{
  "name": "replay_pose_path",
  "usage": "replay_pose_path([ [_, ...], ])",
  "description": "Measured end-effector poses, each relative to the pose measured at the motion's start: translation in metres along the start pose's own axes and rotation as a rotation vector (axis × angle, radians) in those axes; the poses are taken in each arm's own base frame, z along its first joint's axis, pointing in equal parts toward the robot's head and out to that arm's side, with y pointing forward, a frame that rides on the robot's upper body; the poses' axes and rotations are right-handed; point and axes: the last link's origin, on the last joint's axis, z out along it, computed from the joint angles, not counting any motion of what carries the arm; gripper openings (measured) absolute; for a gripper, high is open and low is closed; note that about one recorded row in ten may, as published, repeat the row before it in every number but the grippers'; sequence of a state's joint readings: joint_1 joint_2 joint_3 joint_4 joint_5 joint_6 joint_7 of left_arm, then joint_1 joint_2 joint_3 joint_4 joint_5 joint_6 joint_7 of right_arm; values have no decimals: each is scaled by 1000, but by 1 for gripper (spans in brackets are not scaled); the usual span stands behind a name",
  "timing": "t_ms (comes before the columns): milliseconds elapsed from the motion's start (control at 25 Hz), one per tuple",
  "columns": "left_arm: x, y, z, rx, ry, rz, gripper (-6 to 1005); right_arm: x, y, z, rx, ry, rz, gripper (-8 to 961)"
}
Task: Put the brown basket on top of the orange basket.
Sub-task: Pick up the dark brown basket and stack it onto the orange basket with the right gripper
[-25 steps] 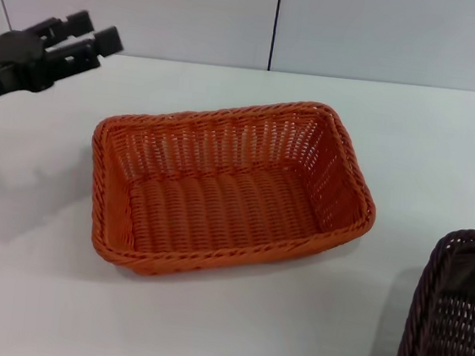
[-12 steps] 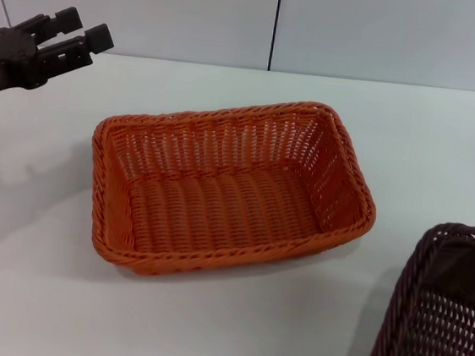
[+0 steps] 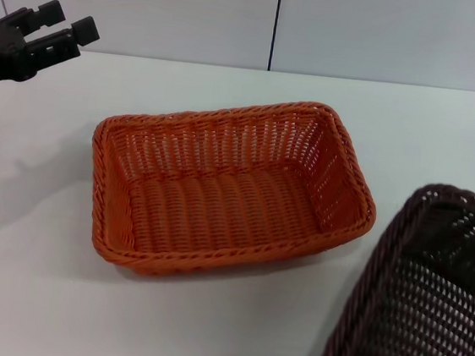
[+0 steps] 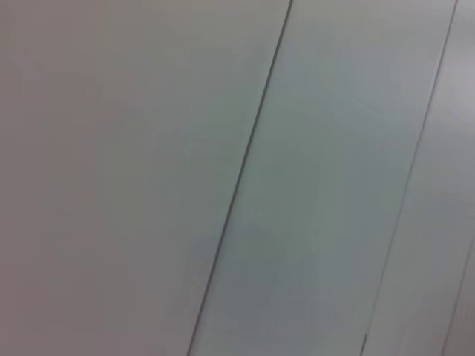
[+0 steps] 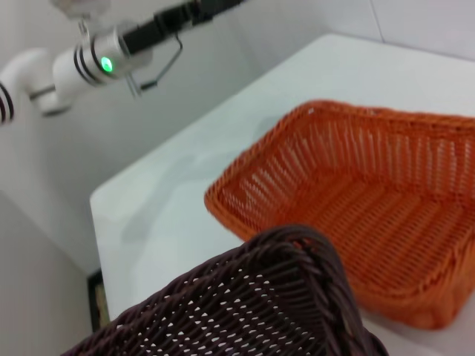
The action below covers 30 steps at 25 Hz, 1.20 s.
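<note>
I see a white table [image 3: 205, 328] filling most of my head view, with a pale panelled wall [image 3: 389, 32] behind it, a dark vertical seam [image 3: 276, 25] at top centre.

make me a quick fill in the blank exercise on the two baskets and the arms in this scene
1. The orange basket sits on the white table and holds ____.
2. The basket at the head view's lower right corner is dark ____.
3. The brown basket is ____ on top of the orange one.
4. The left gripper hangs above the table's far ____ corner.

Missing words: nothing; brown; not yet; left
</note>
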<state>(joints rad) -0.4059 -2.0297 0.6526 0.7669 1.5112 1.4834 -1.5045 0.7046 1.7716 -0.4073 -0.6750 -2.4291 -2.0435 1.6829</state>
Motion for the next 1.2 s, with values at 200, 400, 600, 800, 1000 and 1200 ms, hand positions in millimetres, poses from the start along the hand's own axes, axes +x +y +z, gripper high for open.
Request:
replay_pose_path([
  [200,-2,-3,2,17,-13,10,860,-11,1,6,-15,-41,60,172],
  [400,-2,-3,2,21,-15,15,860,-23,4,11,-46,-96,90,171],
  [600,-1,-9,-1,58,-15,35,860,-30,3,12,-39,-138,117,171],
  [800,4,-17,-9,103,3,44,860,-39,2,12,-45,-206,141,170],
  [1000,4,-18,-10,109,7,44,860,-47,-2,13,-1,-257,176,170],
  [1200,4,-19,-7,107,0,41,860,-55,-6,13,31,-311,209,169],
])
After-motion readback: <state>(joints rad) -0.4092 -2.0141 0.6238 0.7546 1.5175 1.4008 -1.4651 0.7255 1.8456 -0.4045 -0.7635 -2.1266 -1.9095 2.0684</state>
